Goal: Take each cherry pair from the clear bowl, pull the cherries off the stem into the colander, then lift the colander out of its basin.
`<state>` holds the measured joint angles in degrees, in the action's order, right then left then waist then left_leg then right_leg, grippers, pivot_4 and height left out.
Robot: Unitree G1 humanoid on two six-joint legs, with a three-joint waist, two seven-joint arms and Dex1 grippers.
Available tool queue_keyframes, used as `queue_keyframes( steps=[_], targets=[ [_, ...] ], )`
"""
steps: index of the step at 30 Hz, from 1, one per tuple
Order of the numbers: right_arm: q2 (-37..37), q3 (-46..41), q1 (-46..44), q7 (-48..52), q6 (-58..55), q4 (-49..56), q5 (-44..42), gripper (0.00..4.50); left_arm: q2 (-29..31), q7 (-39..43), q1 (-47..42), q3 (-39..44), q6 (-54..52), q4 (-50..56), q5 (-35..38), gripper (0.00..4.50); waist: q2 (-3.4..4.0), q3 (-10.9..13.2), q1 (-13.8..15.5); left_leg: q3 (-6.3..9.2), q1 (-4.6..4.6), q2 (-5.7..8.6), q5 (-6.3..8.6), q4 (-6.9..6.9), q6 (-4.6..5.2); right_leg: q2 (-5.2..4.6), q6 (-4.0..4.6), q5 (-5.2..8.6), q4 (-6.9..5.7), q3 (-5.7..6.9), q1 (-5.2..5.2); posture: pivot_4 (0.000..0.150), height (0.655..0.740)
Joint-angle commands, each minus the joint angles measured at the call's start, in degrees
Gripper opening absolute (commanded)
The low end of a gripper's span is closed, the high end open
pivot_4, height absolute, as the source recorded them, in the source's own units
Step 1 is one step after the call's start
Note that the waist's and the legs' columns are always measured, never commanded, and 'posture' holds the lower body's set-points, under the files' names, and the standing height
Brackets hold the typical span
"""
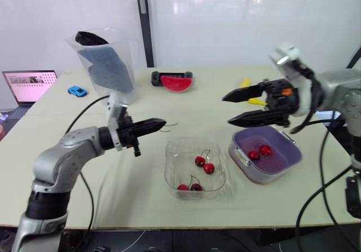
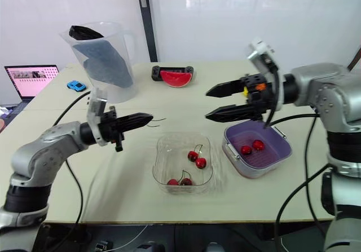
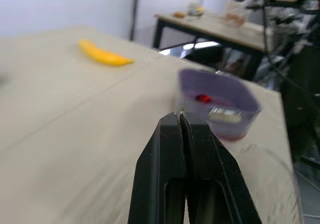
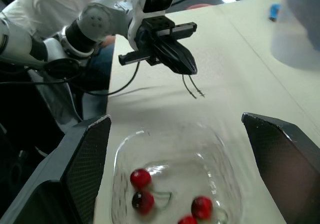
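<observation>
I saw open air over the clear bowl (image 1: 170,170); left gripper (image 1: 162,122) with stem (image 4: 186,87), right gripper (image 1: 227,109) and colander (image 1: 291,145) flanked it.

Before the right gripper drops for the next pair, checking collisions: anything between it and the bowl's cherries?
Nothing visible. The right gripper hangs open near the clear bowl, whose cherries lie uncovered; the left gripper holds a stem off aside.
</observation>
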<state>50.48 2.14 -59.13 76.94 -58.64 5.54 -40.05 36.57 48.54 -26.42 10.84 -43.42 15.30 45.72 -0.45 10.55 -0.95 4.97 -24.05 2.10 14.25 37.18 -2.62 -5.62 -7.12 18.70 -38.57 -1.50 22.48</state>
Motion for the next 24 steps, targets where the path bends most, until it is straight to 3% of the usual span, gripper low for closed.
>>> queue_keyframes(
  steps=[1,8,11,15,22,23,24],
  targets=[
    [-3.4,1.0,-4.2,-2.9,1.5,1.8,0.3,4.46,2.3,-1.9,4.3,5.3,-1.5,3.5,2.2,0.0,-0.01,0.0,0.0,0.02,-0.02,0.0,0.0,0.01,0.0,0.0,0.0,0.0,0.0,0.01,0.02,0.15,0.74],
    [-6.6,3.6,-4.0,-6.1,4.2,2.2,2.7,4.46,2.9,-5.7,15.9,10.9,-4.1,3.2,3.4,0.0,-0.02,0.0,0.2,0.03,-0.03,-0.02,-0.01,-0.07,-0.01,-0.03,0.0,0.0,0.0,0.01,0.07,0.15,0.74],
    [-7.3,3.3,-3.5,-7.5,4.1,2.5,2.8,4.46,0.2,-8.8,14.6,13.2,-9.0,-4.4,7.8,0.0,-0.03,0.0,0.3,0.04,-0.02,-0.02,-0.02,-0.03,-0.03,-0.03,0.0,0.0,-0.02,0.02,0.03,0.15,0.74],
    [-7.6,2.3,-2.9,-9.3,1.9,5.0,0.7,4.46,0.9,-11.7,12.2,12.5,-9.3,-17.8,2.8,0.0,-0.03,0.0,-0.1,0.03,-0.02,0.07,-0.02,-0.07,-0.03,0.0,0.0,0.0,-0.11,0.03,0.14,0.15,0.74],
    [-7.5,1.9,-2.4,-12.6,-0.3,6.8,-0.3,4.46,0.9,-12.0,10.2,12.8,-9.9,-24.7,0.7,0.0,-0.05,0.0,-0.1,-0.01,-0.02,0.04,-0.03,-0.06,-0.06,-0.01,0.01,0.0,-0.37,0.0,0.28,0.15,0.74],
    [-7.6,1.8,-2.3,-13.1,-0.6,6.9,-0.6,4.5,0.9,-12.7,9.9,13.3,-9.8,-25.3,0.4,0.61,-0.05,0.0,-0.1,-0.02,-0.02,0.04,-0.04,-0.06,-0.07,-0.01,0.01,0.0,-0.38,0.0,0.28,0.15,0.74],
    [-7.7,1.6,-2.2,-13.4,-0.9,7.1,-1.0,4.5,1.1,-13.0,9.8,13.3,-9.7,-25.6,-0.1,0.92,-0.05,0.0,0.0,-0.01,-0.02,0.04,-0.04,-0.06,-0.08,-0.02,0.01,0.0,-0.38,0.0,0.28,0.15,0.74]
  ],
)
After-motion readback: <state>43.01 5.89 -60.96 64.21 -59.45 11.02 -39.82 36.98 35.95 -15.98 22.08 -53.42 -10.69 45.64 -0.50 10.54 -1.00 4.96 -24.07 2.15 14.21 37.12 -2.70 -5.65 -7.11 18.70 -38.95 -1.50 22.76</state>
